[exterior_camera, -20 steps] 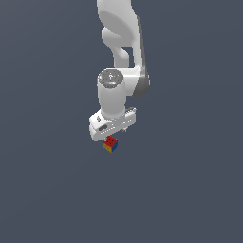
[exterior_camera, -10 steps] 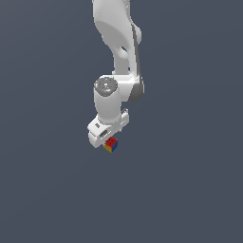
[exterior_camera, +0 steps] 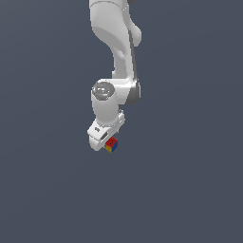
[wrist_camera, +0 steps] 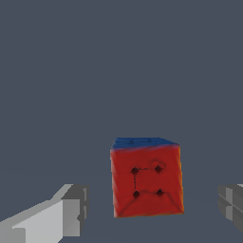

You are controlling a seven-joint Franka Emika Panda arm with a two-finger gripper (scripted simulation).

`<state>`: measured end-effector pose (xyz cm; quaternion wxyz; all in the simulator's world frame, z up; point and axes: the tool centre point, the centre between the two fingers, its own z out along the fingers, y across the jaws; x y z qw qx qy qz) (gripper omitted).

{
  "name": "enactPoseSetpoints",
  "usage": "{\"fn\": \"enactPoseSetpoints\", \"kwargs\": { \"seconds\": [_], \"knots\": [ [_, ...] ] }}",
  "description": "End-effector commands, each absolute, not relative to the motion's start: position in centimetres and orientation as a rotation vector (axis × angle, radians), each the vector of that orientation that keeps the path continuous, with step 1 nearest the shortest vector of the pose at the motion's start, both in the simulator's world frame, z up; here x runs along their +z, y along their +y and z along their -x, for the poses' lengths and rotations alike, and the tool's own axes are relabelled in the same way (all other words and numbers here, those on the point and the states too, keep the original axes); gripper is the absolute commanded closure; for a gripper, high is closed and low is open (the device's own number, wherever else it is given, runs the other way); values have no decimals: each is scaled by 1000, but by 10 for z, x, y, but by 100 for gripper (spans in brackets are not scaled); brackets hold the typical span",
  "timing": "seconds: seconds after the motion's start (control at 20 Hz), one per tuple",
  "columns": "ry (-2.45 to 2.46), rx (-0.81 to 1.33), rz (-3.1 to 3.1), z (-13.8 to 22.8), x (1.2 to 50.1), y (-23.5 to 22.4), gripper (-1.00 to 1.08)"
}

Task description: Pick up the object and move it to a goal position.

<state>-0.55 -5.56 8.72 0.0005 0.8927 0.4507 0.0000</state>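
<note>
In the exterior view the white arm is seen entering at the top centre of the frame and reaching down to just below the middle, where the jaws are carried at its lower end. The cube is seen at the tip of the jaws, slightly left of centre and just under the middle of the frame; red, yellow and blue faces are shown, and it is very small beside the white hand. Whether the cube is touched by the fingers cannot be told from this view, since the fingers are largely hidden by the hand. An even dark grey-blue background is shown all round, and no edge of a worktop can be made out. In the wrist view the cube is shown large, a little right of centre in the lower half of the frame, with its red face turned to the camera; four dark dots joined by thin lines are marked on that face, and a blue face is seen along its upper edge. One finger is seen at the lower left corner and the other at the right edge. Clear gaps of grey background are seen between the cube and each finger, so the jaws are spread wide, with the cube between them and not gripped.
</note>
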Motion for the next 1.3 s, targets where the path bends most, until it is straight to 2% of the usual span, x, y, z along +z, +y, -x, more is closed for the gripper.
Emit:
{"fn": "enactPoseSetpoints", "kwargs": {
  "seconds": [0.0,0.45,1.15,1.2,1.25],
  "knots": [
    [1449,0,-2787,6,85,-57,-92],
    [1466,0,-2779,6,80,-58,-92],
    [1472,0,-2776,6,33,-58,-92],
    [1472,0,-2776,6,33,-58,108],
    [1472,0,-2776,6,33,-58,108]
  ]
}}
